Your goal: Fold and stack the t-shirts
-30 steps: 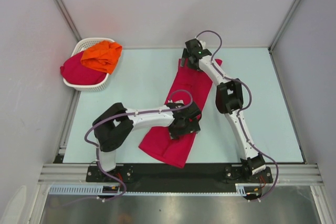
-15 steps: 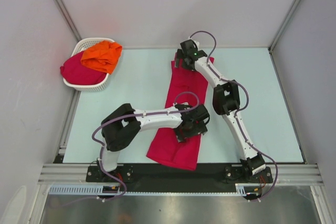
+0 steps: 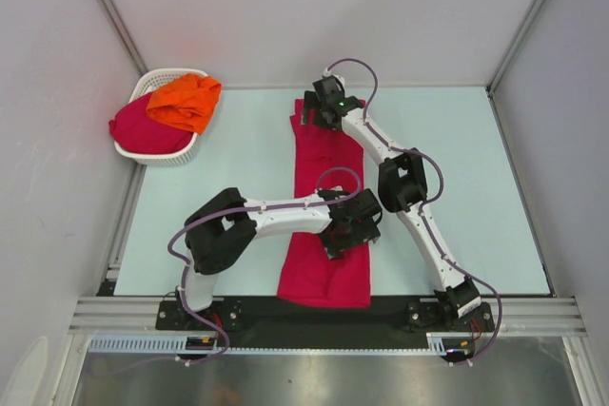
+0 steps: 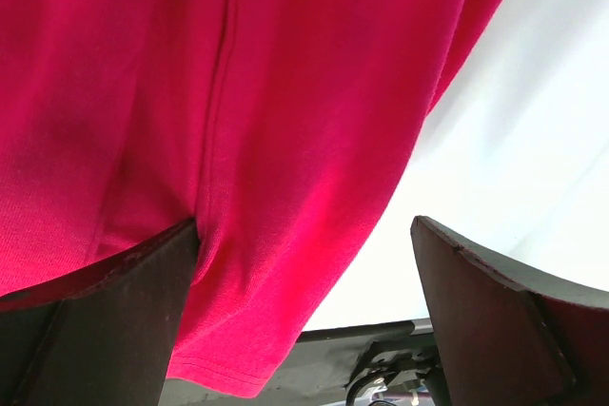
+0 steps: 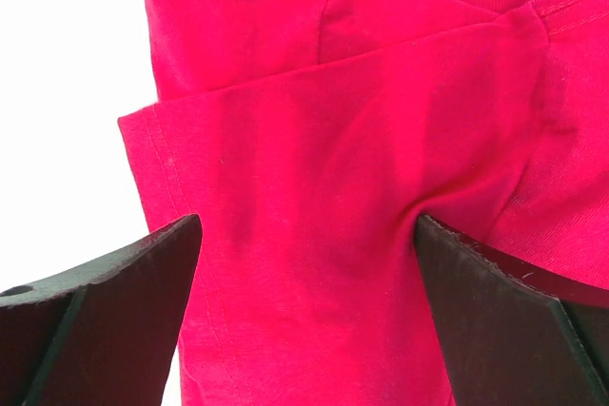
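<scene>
From above, a crimson t-shirt [image 3: 322,187] lies on the table [image 3: 238,168] folded into a long narrow strip that runs from the far side to the near edge, between the two arms. The left gripper [image 3: 344,235] is over the strip's near half and the right gripper [image 3: 312,113] is at its far end. A white basket [image 3: 157,157] stands in the far left corner with a second crimson t-shirt [image 3: 141,130] in it and an orange t-shirt [image 3: 186,102] on top. In the left wrist view the left gripper [image 4: 304,273] is spread wide and clasps nothing. Its left finger [image 4: 95,330] sits against the crimson t-shirt [image 4: 238,92], where the fabric puckers a little, and the other finger [image 4: 504,320] is over bare table [image 4: 533,121]. In the right wrist view the right gripper [image 5: 304,263] is likewise released. Both fingers [image 5: 95,311] are low over the crimson t-shirt [image 5: 314,140], where a folded-in sleeve and a stitched hem show. The cloth creases beside the right-hand finger, so it probably presses there, though the contact itself is not clear.
</scene>
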### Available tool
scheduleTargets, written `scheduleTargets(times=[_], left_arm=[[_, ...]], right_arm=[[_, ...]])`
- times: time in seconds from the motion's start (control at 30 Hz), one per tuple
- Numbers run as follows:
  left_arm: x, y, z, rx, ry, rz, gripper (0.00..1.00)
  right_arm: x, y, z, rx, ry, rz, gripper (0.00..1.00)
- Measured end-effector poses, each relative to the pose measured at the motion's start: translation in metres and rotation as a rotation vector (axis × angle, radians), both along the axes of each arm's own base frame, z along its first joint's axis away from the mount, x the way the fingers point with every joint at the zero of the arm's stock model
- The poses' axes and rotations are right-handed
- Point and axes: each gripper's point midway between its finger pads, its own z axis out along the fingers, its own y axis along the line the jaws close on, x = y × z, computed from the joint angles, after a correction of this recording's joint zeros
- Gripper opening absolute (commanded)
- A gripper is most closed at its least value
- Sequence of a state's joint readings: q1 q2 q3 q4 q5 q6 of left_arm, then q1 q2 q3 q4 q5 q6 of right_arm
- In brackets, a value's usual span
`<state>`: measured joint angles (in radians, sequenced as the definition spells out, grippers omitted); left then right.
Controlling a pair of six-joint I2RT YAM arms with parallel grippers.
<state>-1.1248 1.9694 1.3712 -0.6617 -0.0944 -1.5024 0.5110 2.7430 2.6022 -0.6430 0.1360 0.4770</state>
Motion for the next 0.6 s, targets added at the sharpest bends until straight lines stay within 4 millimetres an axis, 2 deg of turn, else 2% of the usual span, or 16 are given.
scheduleTargets(times=[0.3,0.4,0.47,0.53,0.6], left_arm=[[0.001,0.002,0.001,0.012,-0.025,-0.028,1.0],[0.007,0.015,0.004,0.074,-0.09,-0.076,1.0],[0.012,0.034,0.018,0.133,-0.152,-0.112,1.0],[0.019,0.049,0.043,0.149,-0.23,-0.146,1.0],[0.024,0.061,0.075,0.13,-0.313,-0.173,1.0]], right_arm=[[0.0,0.0,0.002,0.007,0.003,0.016,1.0],[-0.002,-0.003,0.008,0.027,0.018,0.032,1.0],[-0.006,-0.011,0.014,0.036,0.04,0.039,1.0],[-0.009,-0.017,0.035,0.058,0.043,0.052,1.0],[-0.008,-0.023,0.076,0.099,0.001,0.066,1.0]])
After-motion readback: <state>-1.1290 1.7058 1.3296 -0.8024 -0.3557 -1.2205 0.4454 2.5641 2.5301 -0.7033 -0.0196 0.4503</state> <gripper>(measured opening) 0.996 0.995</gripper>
